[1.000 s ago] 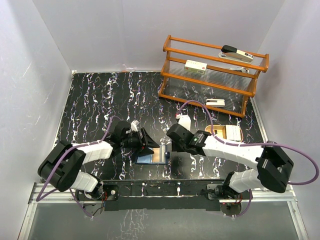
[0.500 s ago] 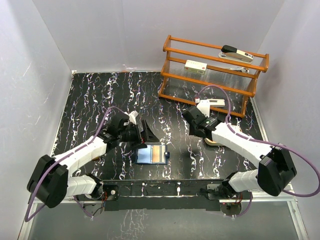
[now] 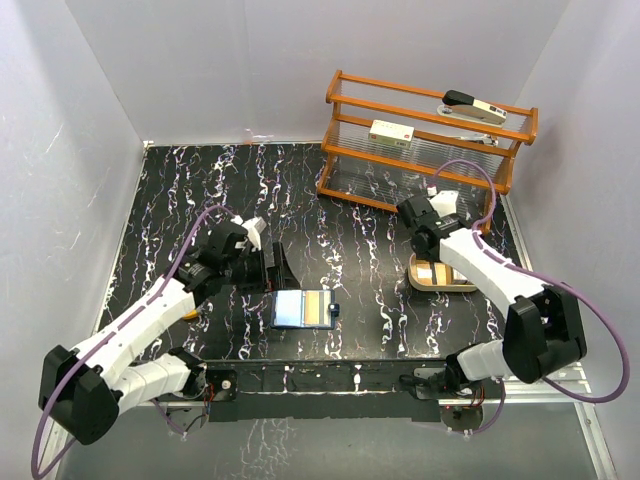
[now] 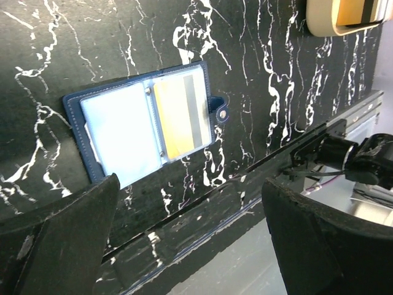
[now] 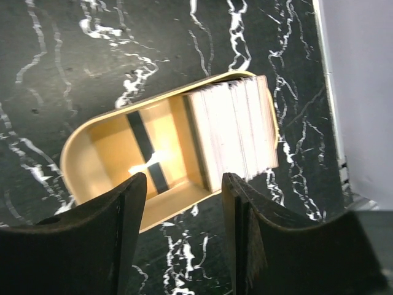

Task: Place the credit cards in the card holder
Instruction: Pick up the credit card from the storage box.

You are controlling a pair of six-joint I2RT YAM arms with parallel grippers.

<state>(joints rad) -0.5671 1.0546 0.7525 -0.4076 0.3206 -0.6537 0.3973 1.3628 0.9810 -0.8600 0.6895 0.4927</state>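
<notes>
The card holder (image 3: 305, 308) lies open on the black marbled table, dark blue with clear pockets. An orange card (image 4: 181, 114) with a grey stripe sits in the right pocket of the card holder (image 4: 116, 132). My left gripper (image 3: 275, 268) hangs open and empty just left of it, its jaws wide apart (image 4: 190, 246). A stack of pale credit cards (image 5: 236, 129) stands on edge in the beige tray (image 5: 77, 163), beside a flat orange card (image 5: 153, 144) with a black stripe. My right gripper (image 5: 184, 233) hovers open and empty above the tray's near rim.
A wooden rack (image 3: 420, 150) with white devices on its shelves stands at the back right. The beige tray (image 3: 440, 287) sits at the right, under my right gripper (image 3: 428, 235). The table's front edge and metal rail (image 4: 245, 203) run close below the card holder.
My left gripper opened wide and drew back left from the card holder. My right arm swung from the holder to the tray on the right, its jaws widening.
</notes>
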